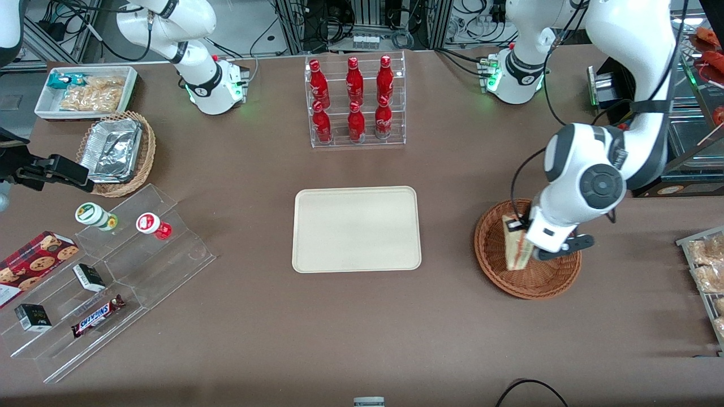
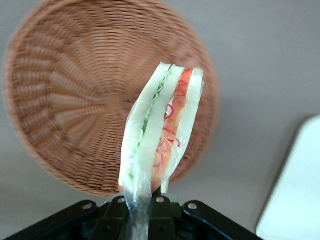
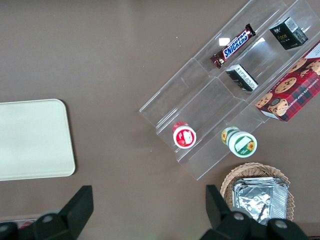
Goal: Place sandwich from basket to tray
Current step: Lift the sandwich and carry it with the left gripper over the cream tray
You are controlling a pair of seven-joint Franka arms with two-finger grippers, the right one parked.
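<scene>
At the right of the front view, the end effector (image 1: 523, 237) hangs over the reddish-brown basket (image 1: 540, 282), pinching the sandwich (image 1: 516, 249) between its 2 fingers. In the wrist view the sandwich (image 2: 162, 135) stands clear above the basket (image 2: 75, 100), its cut edge showing pale bread with green and red-orange layers, and the clear wrap at its narrow end is clamped in the end effector (image 2: 142, 210). The basket holds nothing else and rests on the brown worktop (image 1: 362, 328).

The cream tray (image 1: 356, 229) lies flat and bare at the centre of the front view, well apart from the basket, toward the parked arm's end; one of its corners (image 2: 295, 190) also shows in the wrist view. Above the tray in the front view, a clear rack holds 6 red bottles (image 1: 355, 102).
</scene>
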